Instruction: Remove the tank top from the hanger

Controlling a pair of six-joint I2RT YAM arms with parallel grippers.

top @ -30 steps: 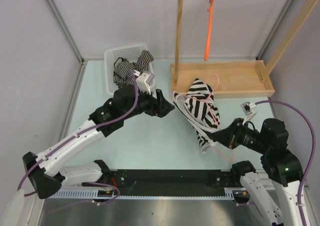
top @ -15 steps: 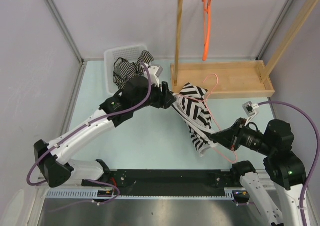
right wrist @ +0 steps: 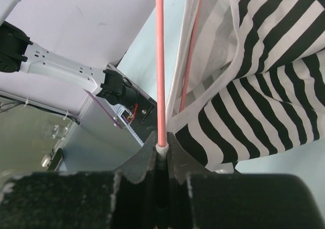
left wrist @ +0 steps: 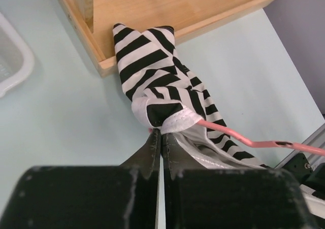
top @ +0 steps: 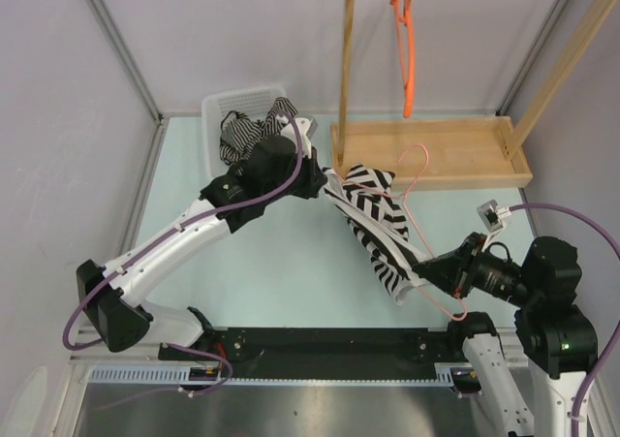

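Observation:
The black-and-white striped tank top (top: 373, 214) hangs stretched between my two grippers, still threaded on the thin pink hanger (top: 417, 226). My left gripper (top: 326, 179) is shut, its tips pinching the white hem at the garment's upper left end (left wrist: 175, 122). In the left wrist view the tank top (left wrist: 152, 71) bunches over the wooden tray's corner, and the hanger (left wrist: 244, 137) sticks out to the right. My right gripper (top: 428, 265) is shut on the hanger's wire (right wrist: 159, 61), with the tank top (right wrist: 264, 87) draped just to its right.
A wooden rack stands at the back, its base tray (top: 455, 151) right behind the tank top and a post (top: 346, 59) rising beside it. An orange hanger (top: 407, 54) hangs from the top rail. A white basket (top: 221, 117) holding striped clothes sits at the back left.
My left gripper reached back to the tank top's edge and shut on it. My right gripper raised the hanger a little. The orange hanger has swung.

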